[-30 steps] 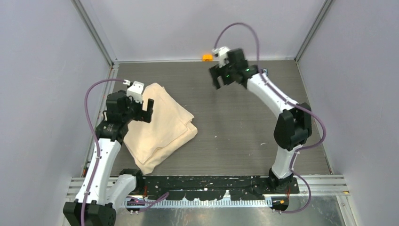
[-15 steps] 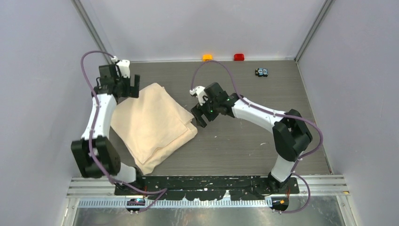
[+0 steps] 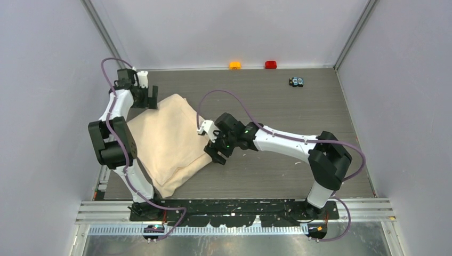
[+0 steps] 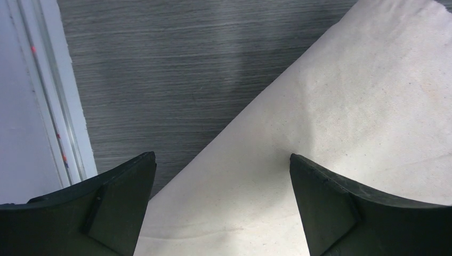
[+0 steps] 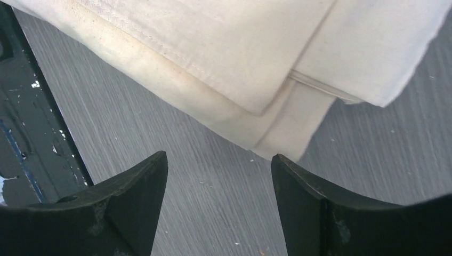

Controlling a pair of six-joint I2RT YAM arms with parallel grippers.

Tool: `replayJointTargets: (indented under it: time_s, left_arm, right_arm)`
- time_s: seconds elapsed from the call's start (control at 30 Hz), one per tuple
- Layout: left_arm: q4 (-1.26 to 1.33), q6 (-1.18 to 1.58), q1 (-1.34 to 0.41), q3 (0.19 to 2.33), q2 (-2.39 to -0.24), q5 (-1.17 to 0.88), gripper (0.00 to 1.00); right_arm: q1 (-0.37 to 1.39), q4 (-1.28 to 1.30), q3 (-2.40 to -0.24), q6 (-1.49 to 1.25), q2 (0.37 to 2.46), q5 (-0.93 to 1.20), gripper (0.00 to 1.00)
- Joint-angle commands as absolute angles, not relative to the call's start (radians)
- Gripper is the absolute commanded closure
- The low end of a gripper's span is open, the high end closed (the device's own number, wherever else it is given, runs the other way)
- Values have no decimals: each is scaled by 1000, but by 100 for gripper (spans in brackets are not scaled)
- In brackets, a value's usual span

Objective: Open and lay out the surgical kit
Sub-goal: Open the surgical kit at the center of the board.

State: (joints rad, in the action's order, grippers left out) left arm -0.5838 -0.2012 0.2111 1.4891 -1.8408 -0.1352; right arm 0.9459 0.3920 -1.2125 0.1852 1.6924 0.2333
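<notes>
Folded cloth (image 3: 170, 138) lying left of centre, kit presumably wrapped inside. Left gripper (image 3: 151, 98) wide open over the upper-left corner. Right gripper (image 3: 215, 153) open too, empty, just short of the layered right corner. Best to pinch only the top layer, low and square, then peel outward slowly.

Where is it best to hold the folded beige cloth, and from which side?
Probably the top flap's loose corner of the cloth, on its right side, coming in low from the right: there the stacked layers end in separate, stepped edges.
</notes>
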Motion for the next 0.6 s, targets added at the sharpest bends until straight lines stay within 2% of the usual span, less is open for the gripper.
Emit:
replayJointTargets:
  time_s: [0.0,0.23,0.57]
  left_arm:
    - [-616,-183,215,1537,-1878,-148,1]
    - [-642,-207,217,1488,-1898,-227,4]
    - [-689,-188,255,1523,-1947,-371,3]
  right_arm:
    - [985,393,-1267,168,1749,242,27]
    - [987,386,-1346,77,1833,185,33]
    - [968,376,-1418,-33,1886,4,36]
